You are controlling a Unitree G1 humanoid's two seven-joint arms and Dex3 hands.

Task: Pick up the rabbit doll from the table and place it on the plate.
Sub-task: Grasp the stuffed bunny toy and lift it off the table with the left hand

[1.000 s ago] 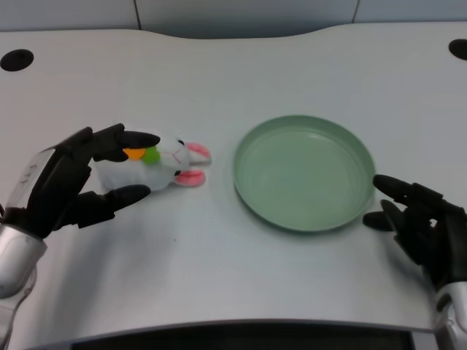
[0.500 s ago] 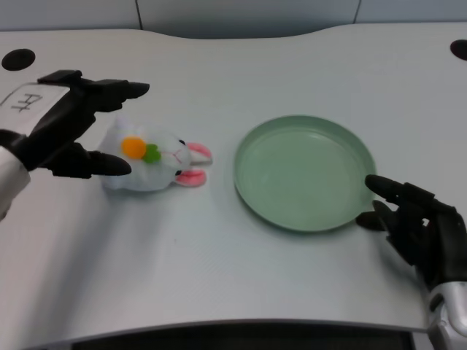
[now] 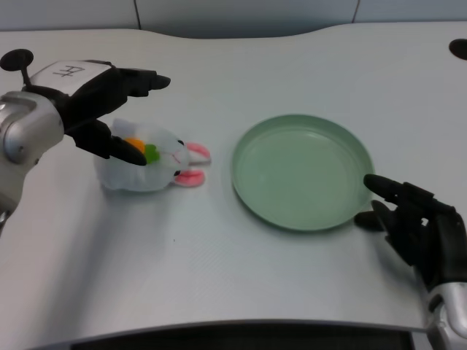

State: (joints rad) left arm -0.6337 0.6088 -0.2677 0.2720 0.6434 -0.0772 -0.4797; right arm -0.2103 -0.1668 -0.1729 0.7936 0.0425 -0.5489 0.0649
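A white rabbit doll (image 3: 155, 165) with pink ears and an orange and green patch lies on the white table, left of a green plate (image 3: 303, 173). My left hand (image 3: 109, 102) hovers over the doll's rear, fingers spread, one fingertip low over the orange patch. Nothing is gripped; the doll rests on the table. The plate holds nothing. My right hand (image 3: 417, 226) waits at the plate's lower right rim.
The table's rear edge curves behind the plate. Two dark round holes sit in the table's far corners, one at the left (image 3: 16, 58) and one at the right (image 3: 459, 48). The table's front edge runs along the bottom.
My left hand has risen from beside the doll and swung over its top, fingers still apart. The doll and plate have not moved.
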